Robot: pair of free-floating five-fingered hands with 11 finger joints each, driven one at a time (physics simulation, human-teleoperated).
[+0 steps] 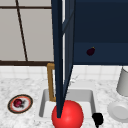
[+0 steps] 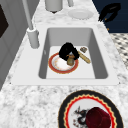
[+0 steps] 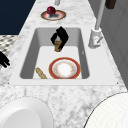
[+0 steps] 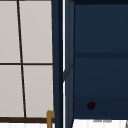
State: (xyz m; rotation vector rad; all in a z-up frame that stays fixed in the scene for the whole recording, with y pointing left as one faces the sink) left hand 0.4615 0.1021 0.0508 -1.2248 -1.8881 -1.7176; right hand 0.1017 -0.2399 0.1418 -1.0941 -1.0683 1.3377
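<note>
The left hand point(image 2: 68, 50) hung inside the white rectangular sink basin point(image 2: 100, 62), above its floor, with fingers curled round a small brown cup-shaped object point(image 2: 70, 60). The object hung in the air to the left of a round red-rimmed ceramic plate point(image 2: 55, 67), clear of it. A tan wooden stick-like utensil point(image 2: 84, 57) lay on the sink floor beside the plate. The right hand point(image 1: 97, 119) hovered off the sink's front right corner, fingers relaxed and hanging loose. Judged from this position, the grip called for even pressure, with the object held upright and clear of the plate rim and the utensil.
</note>
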